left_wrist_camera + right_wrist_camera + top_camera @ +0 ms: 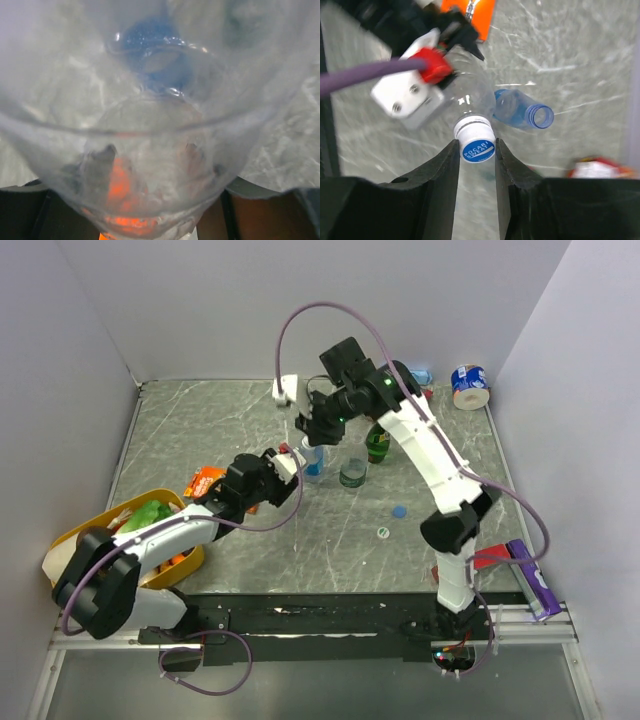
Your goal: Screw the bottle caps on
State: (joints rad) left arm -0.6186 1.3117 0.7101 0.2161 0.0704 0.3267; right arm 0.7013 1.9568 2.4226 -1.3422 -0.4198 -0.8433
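A clear bottle (468, 97) fills the left wrist view (160, 115), tilted, with my left gripper (284, 466) shut on its body; the fingers show only dimly through the plastic. On its neck sits a white bottle cap with a blue printed top (477, 149). My right gripper (476, 146) is shut on that cap from both sides. Just behind stands a small blue bottle (521, 110) with an open mouth (313, 462). A dark green bottle (377, 445) stands to its right. A plain blue cap (399, 510) and a green-rimmed cap (381, 532) lie loose on the table.
A clear container with a dark-green base (352, 474) stands between the two bottles. A blue-and-white can (469, 387) lies at the back right. A yellow basket (70, 540) of items sits at the left edge, an orange packet (205, 480) beside it. A purple object (530, 578) lies at the near right.
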